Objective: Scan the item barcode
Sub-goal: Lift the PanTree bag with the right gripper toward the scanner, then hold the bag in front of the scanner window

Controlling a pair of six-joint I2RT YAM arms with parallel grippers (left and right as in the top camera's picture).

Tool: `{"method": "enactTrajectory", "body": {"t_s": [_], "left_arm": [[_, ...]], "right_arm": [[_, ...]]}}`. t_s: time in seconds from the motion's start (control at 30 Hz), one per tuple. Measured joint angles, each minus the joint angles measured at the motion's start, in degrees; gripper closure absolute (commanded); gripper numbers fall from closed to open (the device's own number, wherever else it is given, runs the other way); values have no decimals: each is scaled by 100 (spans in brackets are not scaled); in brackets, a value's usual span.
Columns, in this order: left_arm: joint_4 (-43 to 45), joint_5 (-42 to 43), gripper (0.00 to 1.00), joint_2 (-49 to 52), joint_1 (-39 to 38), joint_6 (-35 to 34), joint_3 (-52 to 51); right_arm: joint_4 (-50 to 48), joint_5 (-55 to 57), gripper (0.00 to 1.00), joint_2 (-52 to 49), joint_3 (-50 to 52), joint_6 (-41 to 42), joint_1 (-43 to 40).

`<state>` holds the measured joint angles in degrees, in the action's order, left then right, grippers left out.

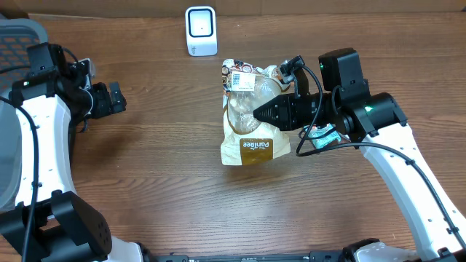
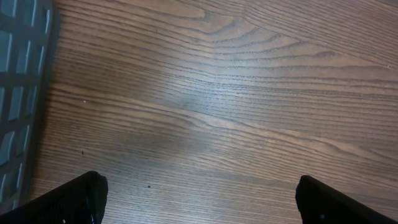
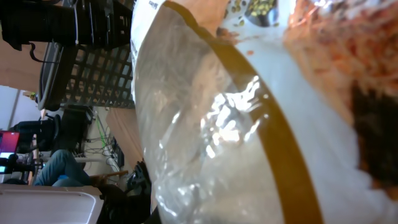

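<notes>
- I see a brown wooden surface [image 1: 175,189] under both arms, with long lines in the wood.
- At the left edge sits a grey basket [image 1: 13,44] with holes in it. The left wrist view shows its side just beside bare wood.
- In the middle hangs the bag [image 1: 251,138]. It is clear on top and tan lower down, with writing on it. It is between the arms, closer to the right one.
- A white label [image 1: 240,76] is at the far end of the bag, facing up.
- Farther back stands a small white scanner [image 1: 201,30], near that end of the bag but not touching it.
- Past the bag, the right wrist view shows the room: a black crate [image 3: 99,62] and someone in blue trousers [image 3: 59,168].
- My left arm is bent at the left side. The left pincer [image 1: 120,99] points toward the middle, well apart from the bag. It is wide, with only wood between its fingertips [image 2: 74,196].
- My right arm reaches in from the right. The right pincer [image 1: 263,113] is pinched tight on the clear part of the bag, which fills its wrist view.
</notes>
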<state>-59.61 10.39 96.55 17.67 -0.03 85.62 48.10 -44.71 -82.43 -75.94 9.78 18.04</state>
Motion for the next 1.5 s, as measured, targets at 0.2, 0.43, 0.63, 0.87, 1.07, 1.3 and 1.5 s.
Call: {"method": "enactTrajectory", "body": {"t_s": [0.2, 0.43, 0.63, 0.87, 1.07, 1.3, 1.5], "left_arm": [[11, 0, 0, 0, -2, 0, 0], [28, 0, 0, 0, -2, 0, 0], [28, 0, 0, 0, -4, 0, 0], [42, 2, 0, 0, -4, 0, 0], [42, 2, 1, 0, -4, 0, 0], [46, 0, 1, 0, -7, 0, 0], [46, 0, 0, 0, -4, 0, 0]], "right_arm": [[20, 0, 96, 0, 0, -2, 0], [55, 0, 96, 0, 0, -15, -2], [74, 48, 96, 0, -4, -20, -9], [584, 581, 96, -26, -907, -37, -42], [629, 2656, 96, -719, -2846, -127, 70], [-1012, 5307, 96, -1978, -3329, -1025, 682], [-2649, 6819, 96, -2981, -3329, -2623, 1132]]}}
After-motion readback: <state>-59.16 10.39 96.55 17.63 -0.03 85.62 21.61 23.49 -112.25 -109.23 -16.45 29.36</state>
